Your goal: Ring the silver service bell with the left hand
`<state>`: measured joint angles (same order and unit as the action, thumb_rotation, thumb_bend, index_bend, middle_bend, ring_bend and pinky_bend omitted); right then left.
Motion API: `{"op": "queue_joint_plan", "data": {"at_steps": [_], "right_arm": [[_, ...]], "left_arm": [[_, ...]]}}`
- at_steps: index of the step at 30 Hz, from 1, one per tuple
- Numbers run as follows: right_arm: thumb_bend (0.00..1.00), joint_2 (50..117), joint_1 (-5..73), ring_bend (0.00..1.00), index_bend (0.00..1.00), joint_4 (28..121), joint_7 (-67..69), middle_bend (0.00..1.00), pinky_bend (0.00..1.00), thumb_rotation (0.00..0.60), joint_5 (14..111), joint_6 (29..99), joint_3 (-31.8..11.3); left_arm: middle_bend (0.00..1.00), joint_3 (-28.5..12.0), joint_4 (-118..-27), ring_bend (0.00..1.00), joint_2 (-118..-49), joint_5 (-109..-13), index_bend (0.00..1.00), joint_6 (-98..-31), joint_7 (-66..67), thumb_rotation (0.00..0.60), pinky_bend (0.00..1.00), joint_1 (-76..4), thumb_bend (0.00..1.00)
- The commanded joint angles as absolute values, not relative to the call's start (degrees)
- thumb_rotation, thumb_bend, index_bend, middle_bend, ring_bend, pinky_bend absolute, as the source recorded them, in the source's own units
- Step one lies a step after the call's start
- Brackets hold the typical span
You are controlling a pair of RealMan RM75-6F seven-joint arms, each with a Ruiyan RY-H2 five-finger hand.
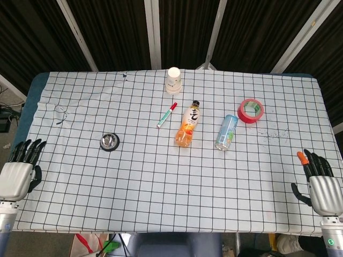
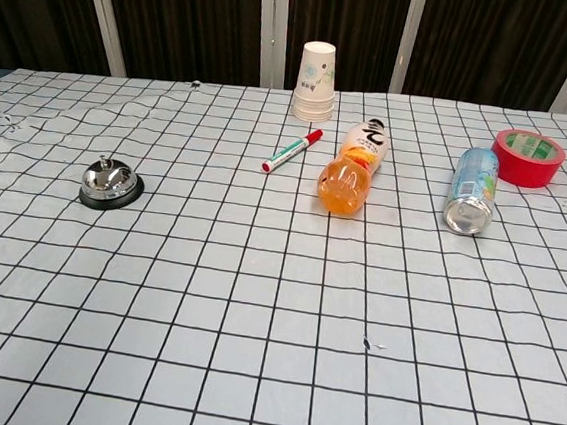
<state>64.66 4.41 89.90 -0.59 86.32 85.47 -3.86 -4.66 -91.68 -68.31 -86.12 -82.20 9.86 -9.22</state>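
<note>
The left hand (image 1: 17, 174) sits over the table's near left edge, fingers straight and spread, holding nothing (only the head view shows it). The bell (image 1: 109, 142) stands well apart from it, further in on the left half of the checked cloth (image 1: 144, 187), upright on its black base and untouched.

The right hand (image 1: 323, 187) hovers at the near right corner, fingers likewise extended and apart, empty; one fingertip is orange.

Beyond the bell, toward the middle, a marker (image 1: 166, 115) with a red cap lies at a slant. Just beside it lies an orange drink bottle (image 1: 187, 125) on its side, black cap pointing toward the far edge. A can (image 1: 226, 132) lies on its side near the bottle, to its right. A roll of red tape (image 1: 251, 110) lies flat further right. A stack of paper cups (image 1: 173, 80) stands upside down at the far edge, behind the marker.
</note>
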Motion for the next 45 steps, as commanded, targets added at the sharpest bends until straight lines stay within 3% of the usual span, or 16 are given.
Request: {"op": "queue_joint_plan", "data": {"at_steps": [1,10,13,34,45], "right_arm": [[0.39,64.7,4.5,0.02,0.09,90.0,-0.7,0.0,0.1,0.6,86.3,85.3,-3.8],[0.39,64.0,4.4,0.02,0.09,90.3,0.1,0.0,0.1,0.6,85.4,84.8,-3.9],[0.39,63.8,4.4,0.02,0.09,90.3,0.4,0.0,0.1,0.6,85.3,84.6,-3.9],[0.39,62.9,4.2,0.02,0.09,90.5,1.8,0.0,0.1,0.6,85.0,84.3,-4.0],[0.39,62.5,4.0,0.02,0.09,90.6,2.7,0.0,0.1,0.6,85.3,84.5,-3.8]], "left_arm": [[0.06,-6.5,-91.6,0.0,-69.4,-84.5,0.05,-77.0,11.3,0.6,0.05,-13.4,1.0],[0.06,-10.4,-86.0,0.0,-75.9,-78.0,0.05,-59.9,12.1,0.6,0.05,-25.6,1.0],[0.06,-10.8,-82.8,0.0,-78.7,-76.5,0.05,-57.2,13.0,0.6,0.05,-28.1,1.0],[0.06,-9.8,-64.7,0.0,-94.3,-71.7,0.05,-49.0,16.8,0.6,0.05,-37.8,1.0],[0.06,-7.9,-59.7,0.0,-97.6,-71.4,0.05,-48.0,18.1,0.6,0.05,-39.2,1.0]]}}
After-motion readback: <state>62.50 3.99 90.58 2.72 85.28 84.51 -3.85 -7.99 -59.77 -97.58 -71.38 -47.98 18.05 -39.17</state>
